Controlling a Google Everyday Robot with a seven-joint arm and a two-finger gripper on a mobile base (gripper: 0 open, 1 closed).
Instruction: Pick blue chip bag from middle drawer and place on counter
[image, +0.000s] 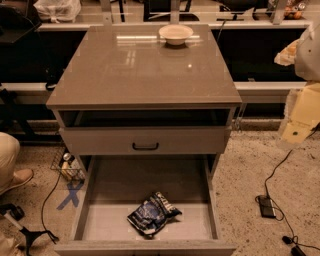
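The blue chip bag lies crumpled on the floor of the open middle drawer, near its front and a little right of centre. The drawer is pulled out towards me, below the cabinet. The counter is the glossy grey-brown top above it. My gripper shows as a pale cream shape at the right edge of the view, level with the cabinet's upper part. It is well above and to the right of the bag and touches nothing.
A cream bowl stands at the counter's back edge. A closed drawer front with a black handle sits above the open drawer. Cables and a power brick lie on the floor right. A wire basket and a person's leg are left.
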